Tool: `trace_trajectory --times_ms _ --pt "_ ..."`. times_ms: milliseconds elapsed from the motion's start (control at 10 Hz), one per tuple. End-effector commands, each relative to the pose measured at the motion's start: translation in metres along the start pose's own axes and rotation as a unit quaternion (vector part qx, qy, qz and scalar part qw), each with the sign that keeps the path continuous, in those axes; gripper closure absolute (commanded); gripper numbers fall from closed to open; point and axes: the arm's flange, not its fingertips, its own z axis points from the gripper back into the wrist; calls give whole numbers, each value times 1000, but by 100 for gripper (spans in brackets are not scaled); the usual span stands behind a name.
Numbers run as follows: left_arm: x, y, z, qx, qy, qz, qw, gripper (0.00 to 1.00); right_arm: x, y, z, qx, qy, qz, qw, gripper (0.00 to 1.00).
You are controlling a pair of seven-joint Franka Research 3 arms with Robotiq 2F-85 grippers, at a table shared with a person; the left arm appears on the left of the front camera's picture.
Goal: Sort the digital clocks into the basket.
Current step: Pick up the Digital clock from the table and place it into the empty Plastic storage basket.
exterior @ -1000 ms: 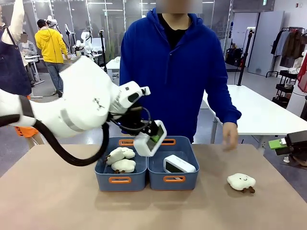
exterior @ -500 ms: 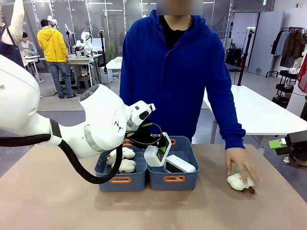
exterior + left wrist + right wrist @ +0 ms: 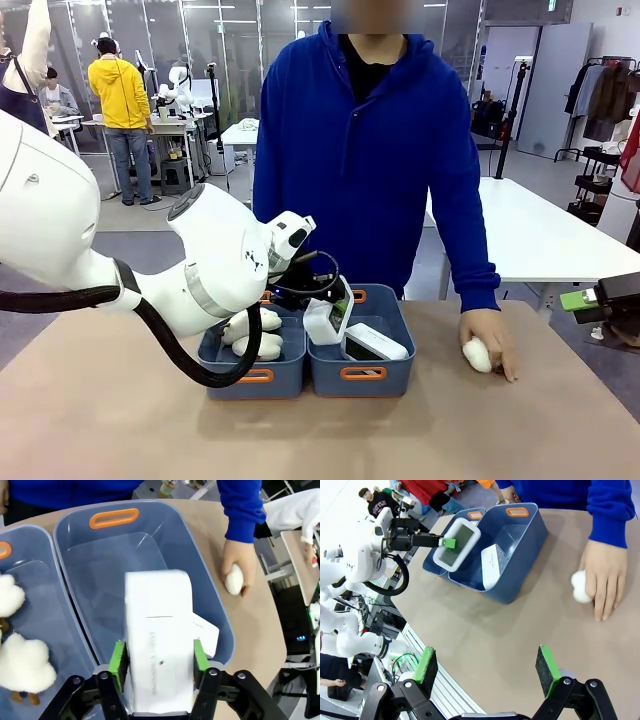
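Pinching a digital clock [image 3: 159, 640] betw. its green pads, L gripper [image 3: 159, 661] hangs over the basket [image 3: 392, 312], display toward 3 o'clock in front view. 2nd clock [image 3: 374, 342] lies inside, tilted. Adjacent bin [image 3: 214, 352], at 9 o'clock, holds plush toys [image 3: 252, 333]. Person's hand [image 3: 489, 339] covers another plush [image 3: 477, 354] on table [image 3: 420, 430]. R gripper [image 3: 485, 672]: fingers spread, nothing betw. them.

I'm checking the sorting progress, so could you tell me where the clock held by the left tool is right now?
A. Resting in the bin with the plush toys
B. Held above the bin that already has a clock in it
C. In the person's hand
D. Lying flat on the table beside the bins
B: the left tool grips the clock between its green pads over the right-hand bin, where another clock already lies.
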Motion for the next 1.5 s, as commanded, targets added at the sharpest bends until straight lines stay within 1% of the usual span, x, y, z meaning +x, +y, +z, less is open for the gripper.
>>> trace_trajectory --times_ms 0,100,300,400,500,700,900,1000,1100,1200,1400 --pt "5 -1 5 -14 -16 12 1000 2 -1 0 1 3 0 5 1000 0" --pt "4 1 9 -21 -12 11 1000 0 -1 0 1 3 0 5 1000 0" --pt "6 9 22 -24 -19 20 999 0 -1 0 1 3 0 5 1000 0" --pt "7 17 36 -30 -26 29 999 0 -1 0 1 3 0 5 1000 0" --pt "4 25 54 -42 -16 35 998 0 -1 0 1 3 0 5 1000 0" --pt "-7 55 112 -74 0 41 996 0 -1 0 1 3 0 5 1000 0" --pt "-22 104 194 -130 47 32 990 0 -1 0 1 3 0 5 1000 0" --pt "-32 123 224 -138 73 15 988 0 -1 0 1 3 0 5 1000 0" --pt "-45 139 245 -157 68 8 985 0 -1 0 1 3 0 5 1000 0" --pt "-59 156 268 -162 68 -7 984 0 -1 0 1 3 0 5 1000 0" --pt "-90 204 327 -211 25 22 977 0 -1 0 1 3 0 5 1000 0"
